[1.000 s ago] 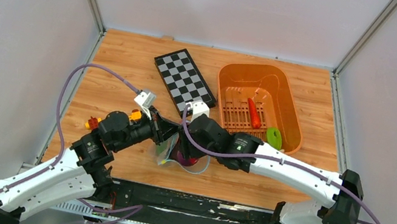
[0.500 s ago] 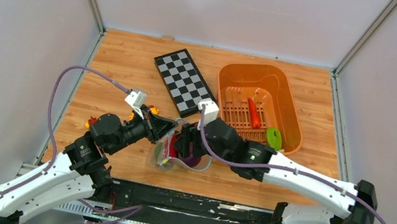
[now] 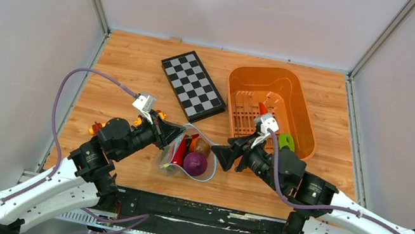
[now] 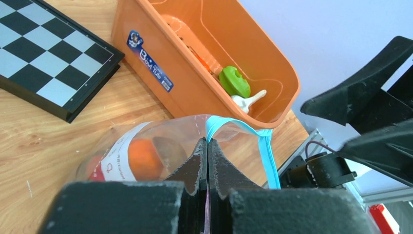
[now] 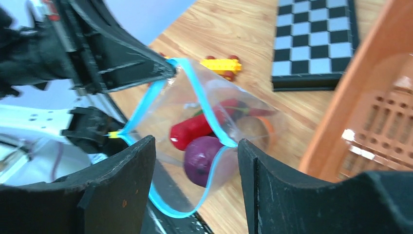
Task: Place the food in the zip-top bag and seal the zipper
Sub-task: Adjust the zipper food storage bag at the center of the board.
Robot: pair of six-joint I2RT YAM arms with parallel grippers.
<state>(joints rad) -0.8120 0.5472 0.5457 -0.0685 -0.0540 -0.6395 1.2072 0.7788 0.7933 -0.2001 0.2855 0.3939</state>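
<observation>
Left gripper point(image 4: 208, 144) pinches the zipper point(image 4: 238, 129); right gripper point(image 5: 194, 146) apparently clear of it.

Mouth of clear crinkly zip-top bag point(image 3: 190, 156) gapes rightward, unobstructed before right gripper point(image 3: 219, 154); left gripper point(image 3: 171, 131) occupies its left rim; orange plastic basket point(image 3: 304, 118) crowds right rear; black-and-white chequered board point(image 3: 192, 85) bounds far side.
</observation>
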